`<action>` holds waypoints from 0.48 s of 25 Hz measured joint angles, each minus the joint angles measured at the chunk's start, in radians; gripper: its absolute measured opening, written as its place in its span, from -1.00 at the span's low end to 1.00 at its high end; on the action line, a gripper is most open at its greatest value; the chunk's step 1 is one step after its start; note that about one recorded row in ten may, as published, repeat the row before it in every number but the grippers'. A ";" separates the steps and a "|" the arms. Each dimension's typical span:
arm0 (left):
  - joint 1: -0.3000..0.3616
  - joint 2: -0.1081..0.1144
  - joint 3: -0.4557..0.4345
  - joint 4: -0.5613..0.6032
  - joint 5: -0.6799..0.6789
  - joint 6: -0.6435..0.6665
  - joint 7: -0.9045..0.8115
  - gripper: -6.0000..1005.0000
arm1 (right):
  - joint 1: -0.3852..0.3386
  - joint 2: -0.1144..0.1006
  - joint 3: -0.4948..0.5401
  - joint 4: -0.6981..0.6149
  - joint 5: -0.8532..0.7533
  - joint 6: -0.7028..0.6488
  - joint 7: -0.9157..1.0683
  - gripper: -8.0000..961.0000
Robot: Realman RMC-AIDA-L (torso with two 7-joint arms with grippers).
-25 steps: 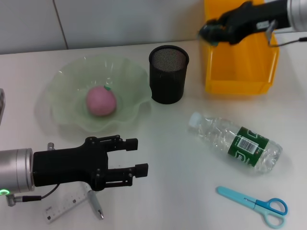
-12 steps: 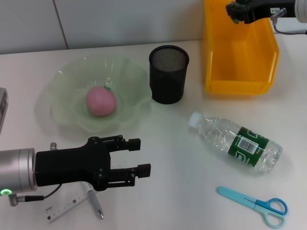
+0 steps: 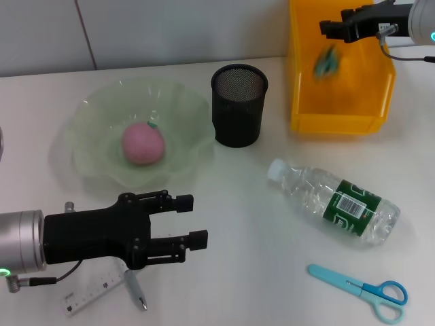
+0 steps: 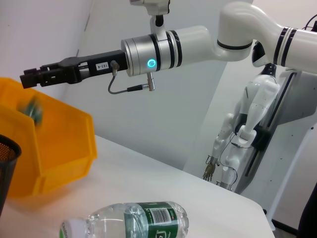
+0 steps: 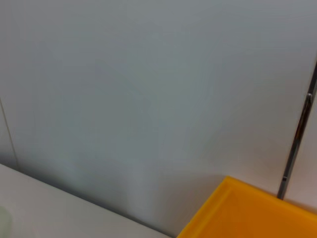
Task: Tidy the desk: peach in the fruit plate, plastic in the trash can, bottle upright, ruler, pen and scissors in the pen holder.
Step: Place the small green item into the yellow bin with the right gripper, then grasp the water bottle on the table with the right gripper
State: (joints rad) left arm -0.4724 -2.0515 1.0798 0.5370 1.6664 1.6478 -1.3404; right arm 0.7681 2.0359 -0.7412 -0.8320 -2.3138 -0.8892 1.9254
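The pink peach lies in the pale green fruit plate. A blurred green piece of plastic is in mid-air inside the orange trash can, just below my right gripper, which is open and holds nothing. At the front left, low over the desk, my left gripper is open and empty. The ruler and pen lie under that arm. The bottle lies on its side. The scissors lie at the front right.
The black mesh pen holder stands between the fruit plate and the trash can. A wall runs behind the desk, and the right wrist view shows it with one corner of the trash can.
My right gripper moved over the trash can's back and let go of the plastic, which now falls into the bin. The left arm barely shifted.
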 joint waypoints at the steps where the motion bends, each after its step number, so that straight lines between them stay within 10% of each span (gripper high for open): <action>1: 0.000 0.000 0.000 0.000 0.000 0.000 0.000 0.48 | 0.000 0.000 0.000 0.000 0.000 0.000 0.000 -0.27; 12: -0.008 0.002 0.000 0.004 0.006 0.008 0.003 0.48 | -0.042 0.004 0.007 -0.050 0.085 -0.050 0.026 0.63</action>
State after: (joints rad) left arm -0.4806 -2.0493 1.0799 0.5412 1.6725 1.6558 -1.3371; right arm 0.7259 2.0399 -0.7341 -0.8824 -2.2286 -0.9391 1.9517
